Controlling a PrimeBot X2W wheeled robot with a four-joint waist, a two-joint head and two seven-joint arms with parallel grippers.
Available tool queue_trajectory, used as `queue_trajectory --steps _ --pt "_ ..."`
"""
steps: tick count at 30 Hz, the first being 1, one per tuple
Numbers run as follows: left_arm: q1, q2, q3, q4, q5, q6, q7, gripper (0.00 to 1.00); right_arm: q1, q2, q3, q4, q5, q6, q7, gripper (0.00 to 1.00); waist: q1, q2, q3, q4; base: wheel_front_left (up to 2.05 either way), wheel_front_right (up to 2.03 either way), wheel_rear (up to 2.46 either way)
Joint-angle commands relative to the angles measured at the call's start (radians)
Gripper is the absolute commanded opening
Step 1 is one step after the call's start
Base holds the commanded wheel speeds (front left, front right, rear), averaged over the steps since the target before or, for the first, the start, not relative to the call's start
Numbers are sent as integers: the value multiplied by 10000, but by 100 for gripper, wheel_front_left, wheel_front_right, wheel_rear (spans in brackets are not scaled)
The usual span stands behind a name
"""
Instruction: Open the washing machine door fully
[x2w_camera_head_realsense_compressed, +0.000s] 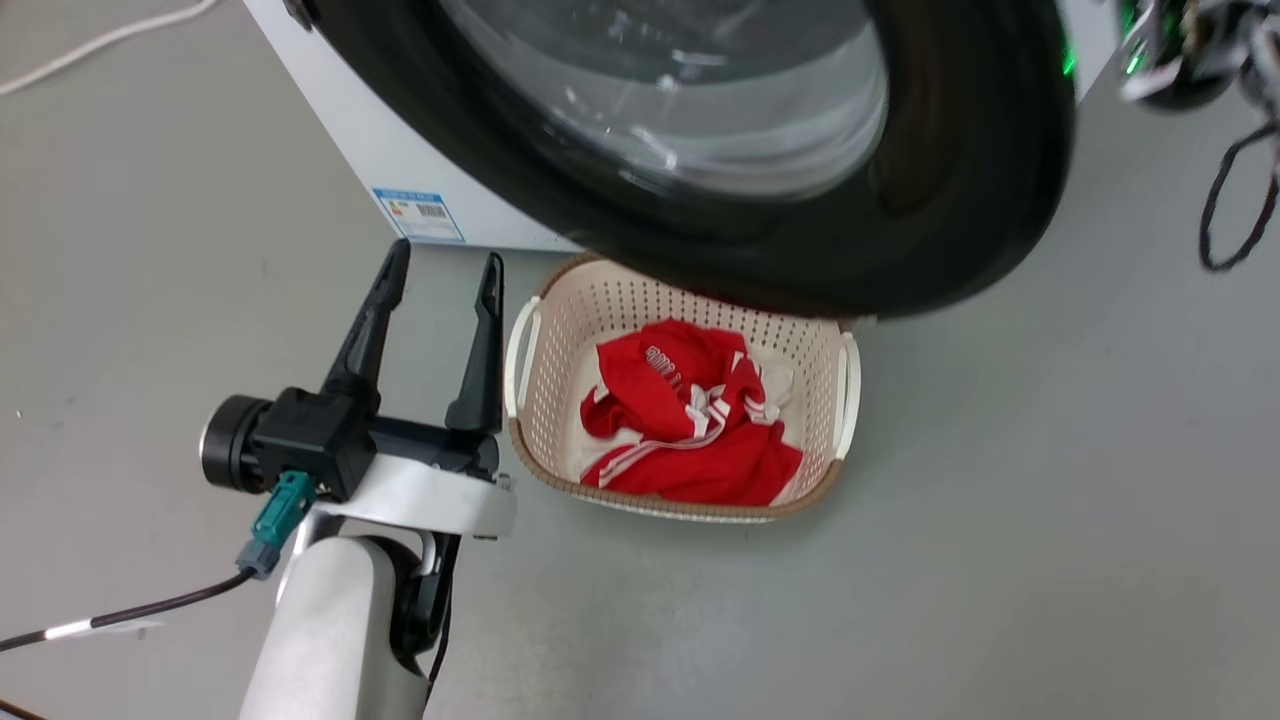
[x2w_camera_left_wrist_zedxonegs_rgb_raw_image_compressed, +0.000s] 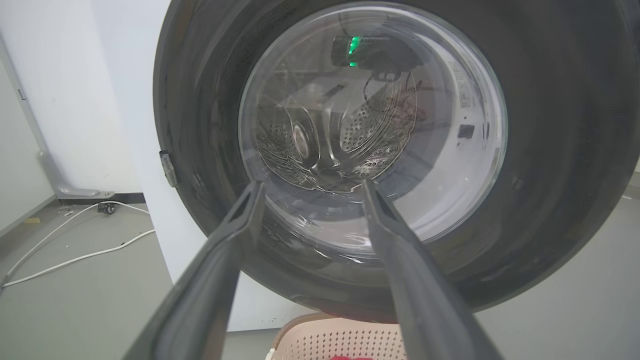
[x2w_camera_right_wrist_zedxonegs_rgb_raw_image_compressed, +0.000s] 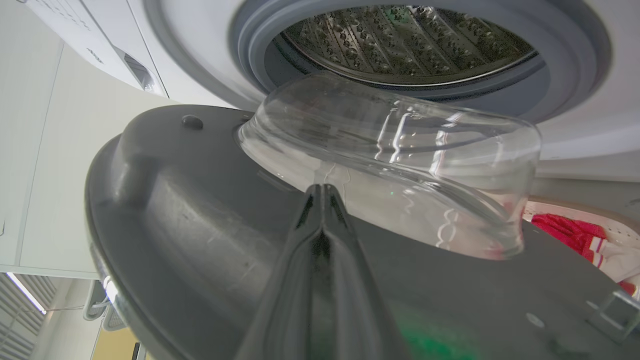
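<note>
The washing machine door (x2w_camera_head_realsense_compressed: 960, 200), a big glossy black disc with a clear glass bowl (x2w_camera_head_realsense_compressed: 690, 90), stands swung partly out from the white machine (x2w_camera_head_realsense_compressed: 400, 150). My left gripper (x2w_camera_head_realsense_compressed: 442, 275) is open in front of the door's outer face (x2w_camera_left_wrist_zedxonegs_rgb_raw_image_compressed: 550, 150), with nothing between its fingers (x2w_camera_left_wrist_zedxonegs_rgb_raw_image_compressed: 235, 235). In the right wrist view my right gripper (x2w_camera_right_wrist_zedxonegs_rgb_raw_image_compressed: 322, 191) is shut, its tips resting against the door's grey inner side (x2w_camera_right_wrist_zedxonegs_rgb_raw_image_compressed: 190, 215) just below the glass bowl (x2w_camera_right_wrist_zedxonegs_rgb_raw_image_compressed: 400, 150). The steel drum mouth (x2w_camera_right_wrist_zedxonegs_rgb_raw_image_compressed: 405, 45) lies open behind it.
A beige plastic basket (x2w_camera_head_realsense_compressed: 530, 380) holding red and white clothes (x2w_camera_head_realsense_compressed: 690, 420) sits on the grey floor under the door's lower edge. A white cable (x2w_camera_left_wrist_zedxonegs_rgb_raw_image_compressed: 75, 257) trails over the floor left of the machine. A black cable loop (x2w_camera_head_realsense_compressed: 1240, 200) hangs at the upper right.
</note>
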Motion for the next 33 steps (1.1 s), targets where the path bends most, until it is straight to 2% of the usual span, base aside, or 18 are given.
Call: queue_trajectory --steps 1,15,25,33 --pt "180 -6 -33 42 31 18 -26 100 510 164 48 -177 102 1 236 0 0 0 -422 -29 0 0 0" --pt "1194 -7 -165 450 125 21 -26 100 3255 689 517 -2527 678 2 1894 0 0 0 -2072 -81 0 0 0" --pt "1622 -7 -232 527 109 61 -26 100 4613 1206 953 -3949 881 2 2263 0 0 0 -2625 -96 0 0 0" --pt "1777 -7 -276 571 88 112 -26 100 5599 1508 1281 -4919 1004 1 2142 0 0 0 -2853 -137 0 0 0"
